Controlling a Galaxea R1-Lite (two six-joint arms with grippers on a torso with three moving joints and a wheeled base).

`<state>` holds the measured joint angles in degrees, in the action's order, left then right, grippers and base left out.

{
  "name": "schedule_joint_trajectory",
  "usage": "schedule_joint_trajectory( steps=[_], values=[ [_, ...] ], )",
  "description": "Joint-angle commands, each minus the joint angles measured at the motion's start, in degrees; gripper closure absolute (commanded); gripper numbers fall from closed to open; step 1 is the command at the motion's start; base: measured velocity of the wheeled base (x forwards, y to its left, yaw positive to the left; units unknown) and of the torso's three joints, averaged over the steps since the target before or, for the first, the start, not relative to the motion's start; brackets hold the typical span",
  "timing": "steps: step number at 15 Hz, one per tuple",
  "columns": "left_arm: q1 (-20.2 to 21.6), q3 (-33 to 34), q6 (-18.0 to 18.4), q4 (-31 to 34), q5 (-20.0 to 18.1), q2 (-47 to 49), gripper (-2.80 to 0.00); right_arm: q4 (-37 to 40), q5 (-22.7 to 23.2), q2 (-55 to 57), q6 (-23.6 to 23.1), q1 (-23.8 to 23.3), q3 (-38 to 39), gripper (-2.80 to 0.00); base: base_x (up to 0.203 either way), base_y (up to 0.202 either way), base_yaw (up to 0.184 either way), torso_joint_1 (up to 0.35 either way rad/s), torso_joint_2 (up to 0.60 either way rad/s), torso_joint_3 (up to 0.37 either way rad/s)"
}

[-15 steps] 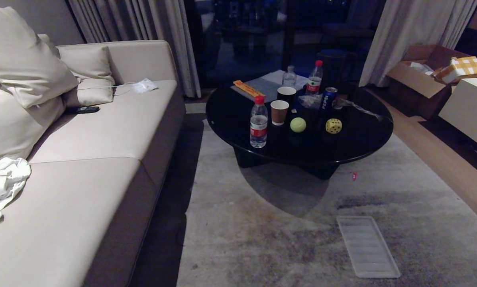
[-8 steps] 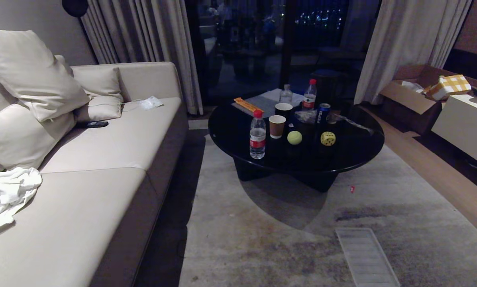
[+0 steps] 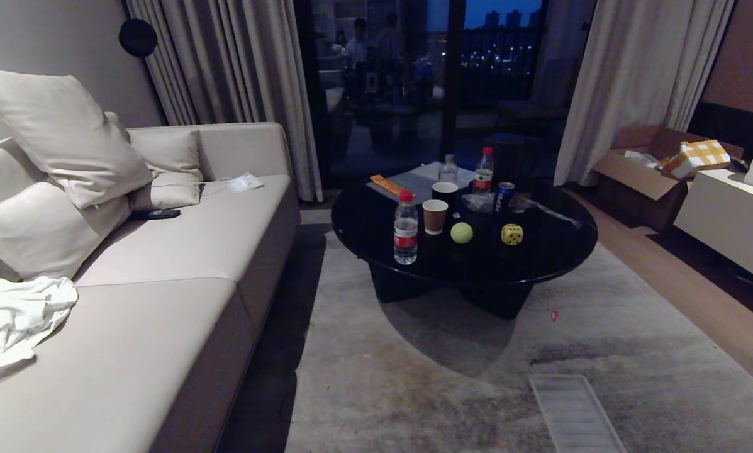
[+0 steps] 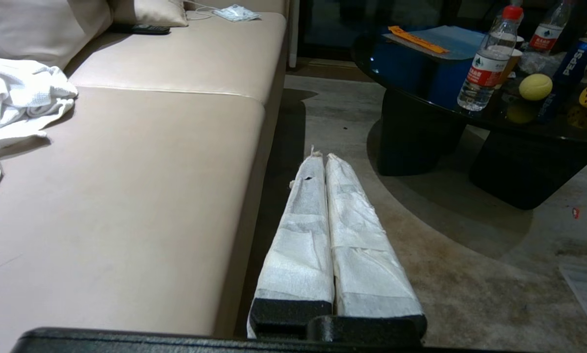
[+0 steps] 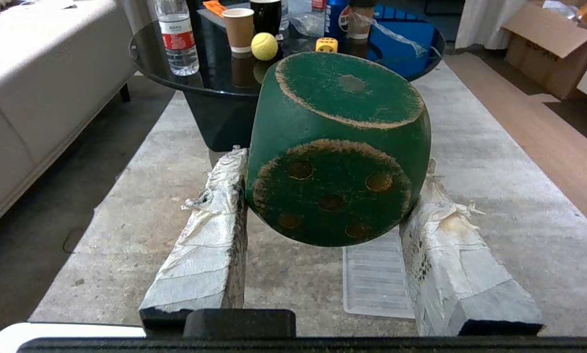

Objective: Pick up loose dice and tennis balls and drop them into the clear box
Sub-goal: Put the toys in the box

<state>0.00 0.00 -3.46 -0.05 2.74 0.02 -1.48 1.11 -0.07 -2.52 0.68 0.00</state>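
Note:
My right gripper (image 5: 332, 162) is shut on a dark green die (image 5: 337, 147), held above the carpet with the five-pip face toward the wrist camera. A tennis ball (image 3: 462, 233) and a yellow die (image 3: 511, 234) sit side by side on the round black table (image 3: 363, 220), ahead of me; both also show in the right wrist view, the ball (image 5: 264, 46) and the yellow die (image 5: 326, 45). My left gripper (image 4: 322, 158) is shut and empty, low beside the sofa. Neither gripper shows in the head view. The clear box is out of view.
A flat ribbed translucent lid (image 3: 574, 412) lies on the carpet in front. On the table stand a water bottle (image 3: 406, 228), paper cup (image 3: 435, 216) and Pepsi can (image 3: 504, 196). A beige sofa (image 3: 162, 302) runs along the left; a cardboard box (image 3: 640, 170) sits far right.
The whole head picture has slid downward and more of the window shows, so the camera has risen or tilted up. The ball, the yellow die and the lid have kept their places.

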Motion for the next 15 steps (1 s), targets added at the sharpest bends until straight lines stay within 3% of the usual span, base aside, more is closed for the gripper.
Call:
schedule_joint_trajectory(
  steps=[1,5,15],
  values=[
    [0.00,0.00,-0.03,0.04,-0.01,-0.02,0.00,-0.02,0.03,0.07,-0.03,0.02,0.53,0.00,0.000,0.000,0.000,0.000,0.00,0.000],
    [0.00,0.00,0.12,0.05,-0.02,0.06,0.00,-0.02,0.03,0.07,-0.03,0.01,0.53,0.00,-0.030,0.000,0.001,0.001,0.00,0.001],
    [0.00,0.00,-0.05,-0.04,-0.02,0.06,0.00,-0.02,0.03,0.07,-0.03,0.02,0.53,0.00,-0.183,0.000,0.000,0.003,0.00,0.005]
  ],
)
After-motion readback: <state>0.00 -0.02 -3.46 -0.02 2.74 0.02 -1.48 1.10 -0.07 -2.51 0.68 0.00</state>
